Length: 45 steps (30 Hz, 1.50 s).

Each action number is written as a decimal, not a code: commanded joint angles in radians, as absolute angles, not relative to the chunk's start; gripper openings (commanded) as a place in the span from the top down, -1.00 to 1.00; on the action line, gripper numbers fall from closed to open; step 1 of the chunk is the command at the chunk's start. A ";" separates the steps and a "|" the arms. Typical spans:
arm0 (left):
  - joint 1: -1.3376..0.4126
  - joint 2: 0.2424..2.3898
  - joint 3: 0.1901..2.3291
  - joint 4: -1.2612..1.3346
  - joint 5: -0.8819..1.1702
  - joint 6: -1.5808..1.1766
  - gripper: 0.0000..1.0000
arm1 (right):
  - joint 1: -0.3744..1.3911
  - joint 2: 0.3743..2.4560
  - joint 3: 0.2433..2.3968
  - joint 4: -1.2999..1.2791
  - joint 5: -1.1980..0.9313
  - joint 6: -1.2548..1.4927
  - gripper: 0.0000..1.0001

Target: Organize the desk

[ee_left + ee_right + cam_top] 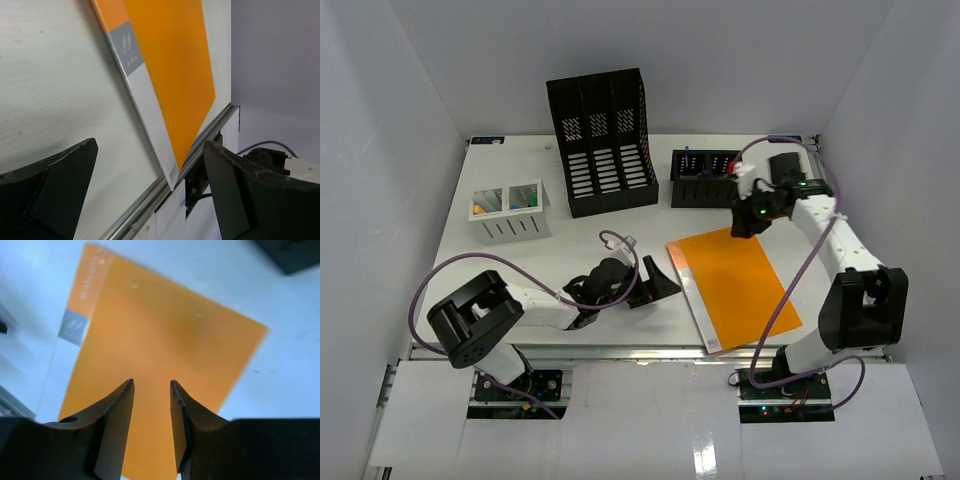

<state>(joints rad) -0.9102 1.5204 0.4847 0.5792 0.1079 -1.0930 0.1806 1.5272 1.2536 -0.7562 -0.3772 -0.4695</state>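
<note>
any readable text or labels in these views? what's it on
Nothing legible.
On the orange folder, the grey patch: a logo-like mark with a tiny line under it, too small to read.
On the folder's orange strip above that patch: faint lettering, blurred.
On the black file rack: no text visible.

Light: bright and even, we find; soft shadows on the desk [560, 245].
Right wrist focus: we see the orange folder [165, 340] blurred.
Glare: we note a bright strip along the front rail [650, 353].
</note>
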 commanded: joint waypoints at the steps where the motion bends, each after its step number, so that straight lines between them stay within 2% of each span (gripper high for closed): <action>1: -0.955 1.557 0.565 0.565 -0.036 -1.103 -0.96 | -0.125 1.553 1.273 -0.787 -0.551 -0.525 0.09; 5: -0.968 1.617 0.611 0.556 -0.044 -1.107 -0.96 | -0.258 1.642 1.245 -0.823 -0.670 -0.541 -0.06; 8: -0.974 1.634 0.628 0.533 -0.051 -1.108 -0.96 | -0.290 1.710 1.232 -0.815 -0.713 -0.528 -0.20; 16: -0.977 1.670 0.648 0.518 -0.049 -1.104 -0.96 | -0.296 1.830 1.261 -0.780 -0.733 -0.478 -0.23; 24: -0.977 1.732 0.702 0.519 -0.002 -1.091 -0.96 | -0.287 1.902 1.247 -0.765 -0.715 -0.492 -0.20; 42: -0.982 1.793 0.746 0.503 0.067 -1.078 -0.96 | -0.265 1.957 1.176 -0.782 -0.735 -0.546 0.02; 45: -0.982 1.803 0.762 0.498 0.077 -1.077 -0.96 | -0.265 1.959 1.176 -0.804 -0.763 -0.567 0.11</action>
<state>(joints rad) -0.9741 1.7914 0.7383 0.5335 0.0557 -1.0893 -0.2726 1.9335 1.1931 -0.7672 -0.7374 -0.5201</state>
